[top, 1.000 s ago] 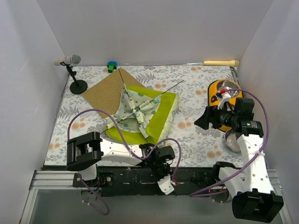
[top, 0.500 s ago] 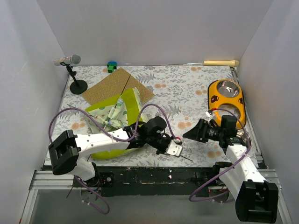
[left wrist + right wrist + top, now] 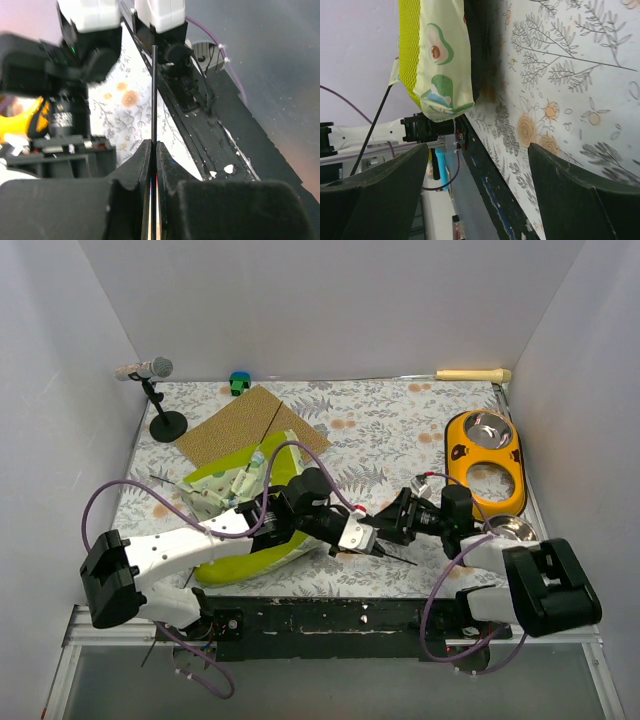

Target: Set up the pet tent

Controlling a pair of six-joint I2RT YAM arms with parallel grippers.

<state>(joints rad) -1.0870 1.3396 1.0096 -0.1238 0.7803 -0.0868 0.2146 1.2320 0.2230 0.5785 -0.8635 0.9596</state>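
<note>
The pet tent [image 3: 235, 515] lies collapsed at the front left, pale patterned fabric over its lime-green lining, under my left arm. My left gripper [image 3: 372, 546] is shut on a thin black pole [image 3: 402, 558] that sticks out toward the front right; in the left wrist view the jaws [image 3: 153, 146] pinch the pole [image 3: 154, 95]. My right gripper [image 3: 388, 524] is open, low over the table, facing my left gripper and just right of it. In the right wrist view its open gripper [image 3: 477, 170] holds nothing, with the tent's corner [image 3: 442, 60] and a pole [image 3: 374, 125] ahead.
A brown textured mat [image 3: 245, 422] lies behind the tent. A microphone on a stand [image 3: 160, 400] is at the back left, a small green object [image 3: 240, 383] at the back wall. An orange bowl holder [image 3: 486, 452] and a steel bowl [image 3: 508, 530] sit at the right.
My left arm has risen with the pole, and the tent has been dragged to the front left and folded. My right arm has come down and left, close to my left gripper.
</note>
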